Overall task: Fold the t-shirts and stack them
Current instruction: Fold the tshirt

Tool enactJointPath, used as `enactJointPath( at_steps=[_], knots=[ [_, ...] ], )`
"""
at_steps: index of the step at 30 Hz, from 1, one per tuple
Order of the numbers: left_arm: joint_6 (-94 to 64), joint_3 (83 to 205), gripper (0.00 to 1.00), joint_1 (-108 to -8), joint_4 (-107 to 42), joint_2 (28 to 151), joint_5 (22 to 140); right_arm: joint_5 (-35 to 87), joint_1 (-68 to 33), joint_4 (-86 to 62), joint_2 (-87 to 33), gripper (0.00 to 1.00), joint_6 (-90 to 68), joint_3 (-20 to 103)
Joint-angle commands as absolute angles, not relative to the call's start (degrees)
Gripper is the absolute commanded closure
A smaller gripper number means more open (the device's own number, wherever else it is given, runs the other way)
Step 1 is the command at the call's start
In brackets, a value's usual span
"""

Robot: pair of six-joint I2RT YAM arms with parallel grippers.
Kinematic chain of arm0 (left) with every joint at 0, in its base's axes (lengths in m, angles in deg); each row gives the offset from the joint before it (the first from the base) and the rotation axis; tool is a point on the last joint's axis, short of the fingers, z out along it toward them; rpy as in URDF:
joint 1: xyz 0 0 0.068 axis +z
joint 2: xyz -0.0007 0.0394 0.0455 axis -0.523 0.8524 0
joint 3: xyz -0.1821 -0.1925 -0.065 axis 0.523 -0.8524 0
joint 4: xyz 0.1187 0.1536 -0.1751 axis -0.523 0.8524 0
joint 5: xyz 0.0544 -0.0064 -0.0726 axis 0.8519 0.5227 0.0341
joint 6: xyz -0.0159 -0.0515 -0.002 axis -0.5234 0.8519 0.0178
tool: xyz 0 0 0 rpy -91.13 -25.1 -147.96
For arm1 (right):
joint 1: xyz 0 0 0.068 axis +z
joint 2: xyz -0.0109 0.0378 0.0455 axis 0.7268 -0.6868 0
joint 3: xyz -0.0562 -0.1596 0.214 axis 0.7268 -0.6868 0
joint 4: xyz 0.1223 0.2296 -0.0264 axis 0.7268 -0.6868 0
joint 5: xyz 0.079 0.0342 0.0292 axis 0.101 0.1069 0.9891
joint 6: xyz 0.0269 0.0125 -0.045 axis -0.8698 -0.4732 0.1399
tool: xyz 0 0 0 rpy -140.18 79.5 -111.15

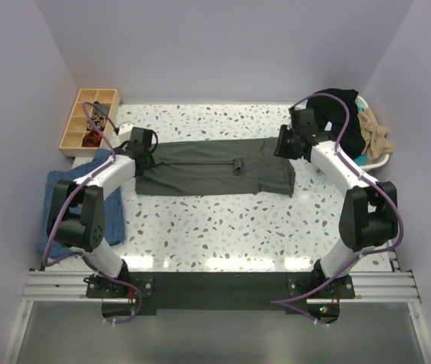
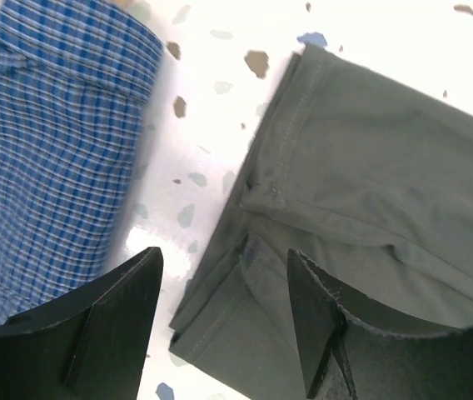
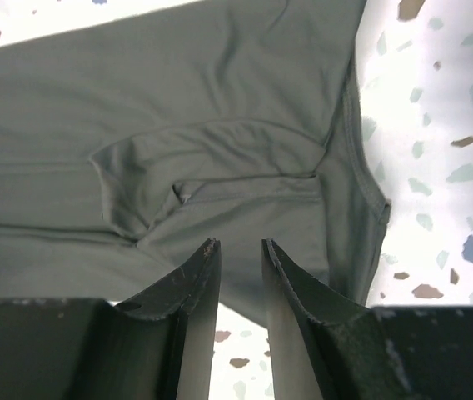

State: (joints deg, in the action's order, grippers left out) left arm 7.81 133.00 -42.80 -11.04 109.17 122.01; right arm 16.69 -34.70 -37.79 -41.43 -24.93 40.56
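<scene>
Left gripper (image 2: 222, 258) hangs spread, shirt (image 2: 370, 158) corner just beneath it; right gripper (image 3: 238, 246), barely parted and holding nothing, has the shirt's other end below and ahead. Pinching only the top layer could drag the fold apart.

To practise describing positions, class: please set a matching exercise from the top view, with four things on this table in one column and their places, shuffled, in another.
Things:
1. grey t-shirt
2. blue checked cloth
3. wooden tray
4. black garment

Places:
A. far left corner
B. far right edge
C. centre, laid flat
D. left edge, near half

Pairs: 1-C, 2-D, 3-A, 4-B
</scene>
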Motion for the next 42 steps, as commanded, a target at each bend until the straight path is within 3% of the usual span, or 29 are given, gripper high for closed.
enactJointPath(
  at_steps=[1,7,17,30,42],
  knots=[
    [7.31,130.79,0.34,-42.34,-16.32,108.65,111.35,20.26,-34.84,-37.42,-39.79,0.69,-26.04,37.85],
    [2.74,136.91,0.33,-42.43,-28.46,113.72,95.68,20.43,-34.93,-37.42,-42.69,0.68,-27.71,37.76],
    [-0.95,149.86,0.35,-42.95,-31.79,129.82,90.12,21.05,-34.84,-35.48,-55.34,0.69,-29.55,43.29],
    [4.23,139.42,0.36,-45.5,-23.2,128.87,94.51,14.37,-34.49,-46.28,-70.88,0.63,-28.94,57.43],
    [13.63,119.37,0.37,-54.46,-20.64,117.09,92.14,17.8,-32.38,-59.91,-92.07,0.59,-26.22,95.72]
  ],
)
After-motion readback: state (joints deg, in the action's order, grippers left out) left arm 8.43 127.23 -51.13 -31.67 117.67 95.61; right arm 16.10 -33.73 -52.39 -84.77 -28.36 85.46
